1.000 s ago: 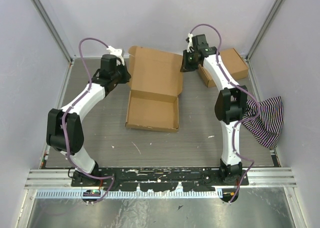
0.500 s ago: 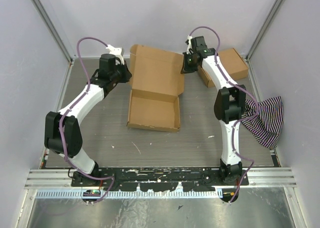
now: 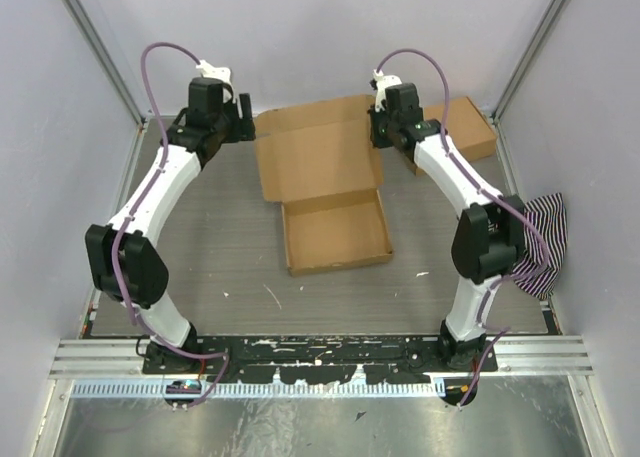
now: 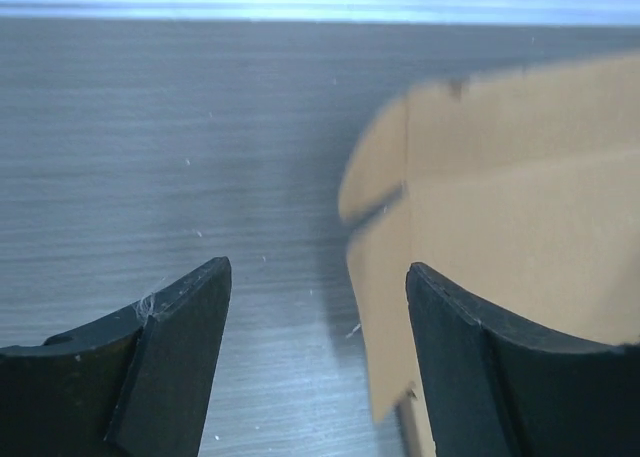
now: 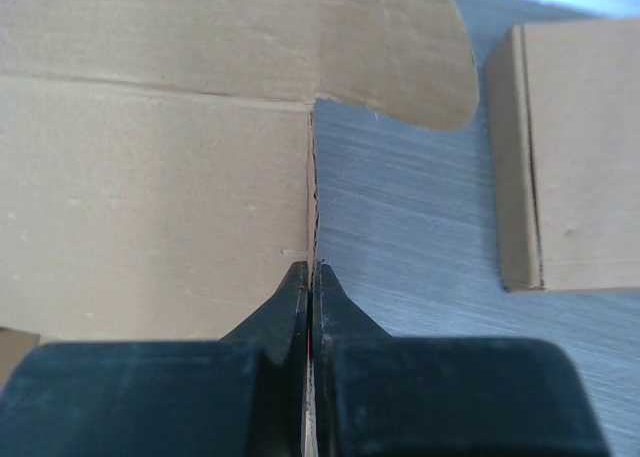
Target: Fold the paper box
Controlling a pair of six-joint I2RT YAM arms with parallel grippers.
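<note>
**Right hand pinching the lid edge, left hand spread and waiting**

The right hand [image 5: 310, 269] is pressing its fingers together on the right edge of the paper box [image 5: 150, 197], whose lid edge is running straight into the seam between them. The pinch is probably there to steady or steer the lid. The left hand [image 4: 318, 269] is hovering with its fingers spread wide and holding nothing. A rounded side flap is lying just right of the gap, likely its next target. Seen from overhead, the box is lying open at the upper middle of the counter [image 3: 220, 237], with its tray toward the bottom and its lid toward the top. A flat brown carton [image 5: 580, 157] is sitting near the lid at upper right, and a striped cloth [image 3: 540, 239] is hanging at the right edge.
</note>
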